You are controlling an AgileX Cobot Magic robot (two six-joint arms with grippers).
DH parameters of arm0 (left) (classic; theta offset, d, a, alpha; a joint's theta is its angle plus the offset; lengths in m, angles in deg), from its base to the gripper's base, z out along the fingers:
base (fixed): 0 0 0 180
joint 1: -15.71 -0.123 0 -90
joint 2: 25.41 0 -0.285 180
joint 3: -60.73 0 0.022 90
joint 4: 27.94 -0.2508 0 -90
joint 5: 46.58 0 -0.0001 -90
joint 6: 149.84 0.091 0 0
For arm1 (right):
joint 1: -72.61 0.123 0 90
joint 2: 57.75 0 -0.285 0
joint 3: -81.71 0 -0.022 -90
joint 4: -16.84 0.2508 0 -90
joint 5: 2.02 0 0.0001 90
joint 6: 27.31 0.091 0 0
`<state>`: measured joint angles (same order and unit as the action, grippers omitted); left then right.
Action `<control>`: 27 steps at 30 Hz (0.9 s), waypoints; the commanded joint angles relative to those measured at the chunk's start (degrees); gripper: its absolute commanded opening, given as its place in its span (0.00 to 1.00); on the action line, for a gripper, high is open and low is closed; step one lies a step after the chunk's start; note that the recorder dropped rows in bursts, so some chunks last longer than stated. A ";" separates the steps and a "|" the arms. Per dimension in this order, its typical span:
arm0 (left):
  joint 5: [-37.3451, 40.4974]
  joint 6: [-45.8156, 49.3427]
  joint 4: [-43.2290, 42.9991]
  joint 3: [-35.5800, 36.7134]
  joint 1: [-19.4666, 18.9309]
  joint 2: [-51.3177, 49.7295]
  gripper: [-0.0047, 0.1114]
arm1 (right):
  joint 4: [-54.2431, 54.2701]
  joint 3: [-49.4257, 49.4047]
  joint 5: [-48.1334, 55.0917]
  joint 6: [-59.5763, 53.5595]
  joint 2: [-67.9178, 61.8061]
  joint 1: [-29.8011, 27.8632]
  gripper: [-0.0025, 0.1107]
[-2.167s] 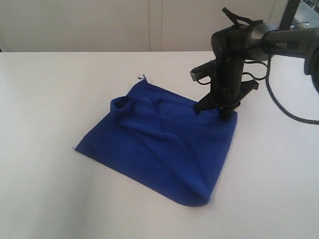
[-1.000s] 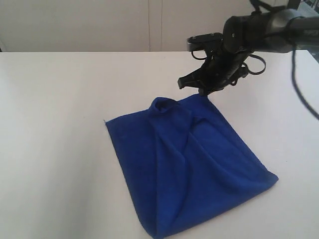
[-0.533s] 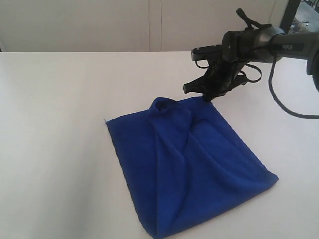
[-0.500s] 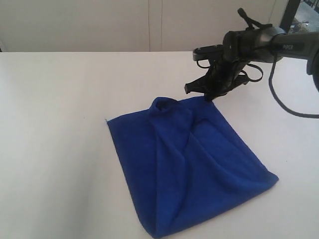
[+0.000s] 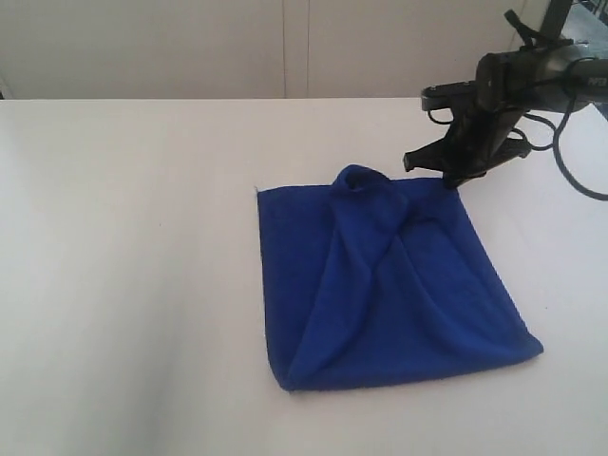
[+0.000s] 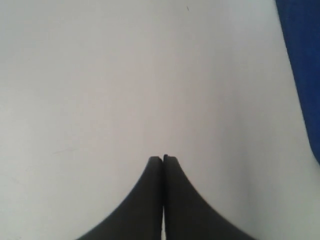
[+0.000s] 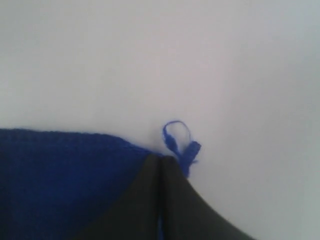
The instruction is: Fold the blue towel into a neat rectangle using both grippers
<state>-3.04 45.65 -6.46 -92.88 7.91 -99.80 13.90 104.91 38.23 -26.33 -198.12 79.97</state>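
**Exterior view.** The blue towel (image 5: 380, 285) lies on the white bench (image 5: 123, 285), right of centre, as a rough square; a rounded hump (image 5: 359, 180) stands up at the middle of its far edge, and long creases fan from the hump toward the near edge; the rest of the cloth lies flat against the bench. The right hand (image 5: 446, 180) sits at the towel's far right corner, its tips down on the cloth; its black arm enters from the right edge of the view, with a black cable (image 5: 570, 180) looping beside it; a pale panelled wall (image 5: 285, 47) closes the scene behind the bench.

**Left wrist view.** The left hand (image 6: 163, 159) is clenched on nothing; its two black fingers (image 6: 145, 200) press flat against each other, with only a thin seam between them; bare bench (image 6: 125, 75) lies beneath and ahead of them; a strip of the blue towel (image 6: 302, 65) shows at one edge of the picture, well apart from the tips.

**Right wrist view.** The right hand (image 7: 161, 160) is clenched on the corner of the blue towel (image 7: 60, 170); the cloth spreads away to one side of the fingers, and a sliver of blue shows in the seam between them; a small blue thread loop (image 7: 177, 137) juts from the corner just past the tips, lying on the white bench (image 7: 175, 50).
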 commanded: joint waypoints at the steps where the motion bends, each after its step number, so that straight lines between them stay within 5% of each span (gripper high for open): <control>1: 0.58 0.12 0.80 0.03 -0.10 0.57 0.04 | -2.11 0.25 3.02 0.69 -0.28 -2.04 0.02; 11: 0.58 0.12 0.80 0.03 -0.10 0.57 0.04 | 7.46 3.49 9.59 -2.84 10.96 1.48 0.02; 27: 0.58 0.12 0.80 0.03 -0.10 0.57 0.04 | 13.55 3.29 16.44 -8.25 7.24 23.06 0.02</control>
<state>-3.04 45.65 -6.46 -92.88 7.91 -99.80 27.62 108.52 54.88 -33.89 -189.02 100.97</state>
